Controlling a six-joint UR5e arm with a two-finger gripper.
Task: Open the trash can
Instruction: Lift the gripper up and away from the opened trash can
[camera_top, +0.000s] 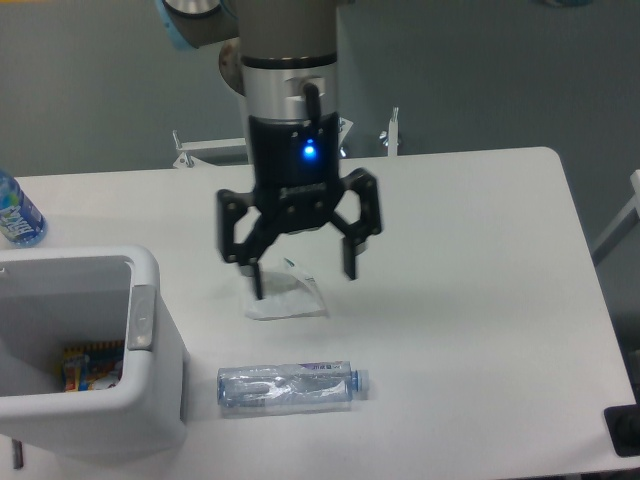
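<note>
The white boxy trash can stands at the front left of the table. Its top is open, and colourful wrappers show inside at the bottom. The grey push-button tab sits on its right rim. No lid shows in view. My gripper hangs open and empty above the table centre, to the right of the can and apart from it. Its black fingers point down over a crumpled clear plastic wrapper.
An empty clear plastic bottle lies on its side in front of the gripper, right of the can. A blue-labelled bottle stands at the far left edge. The table's right edge runs near a dark object.
</note>
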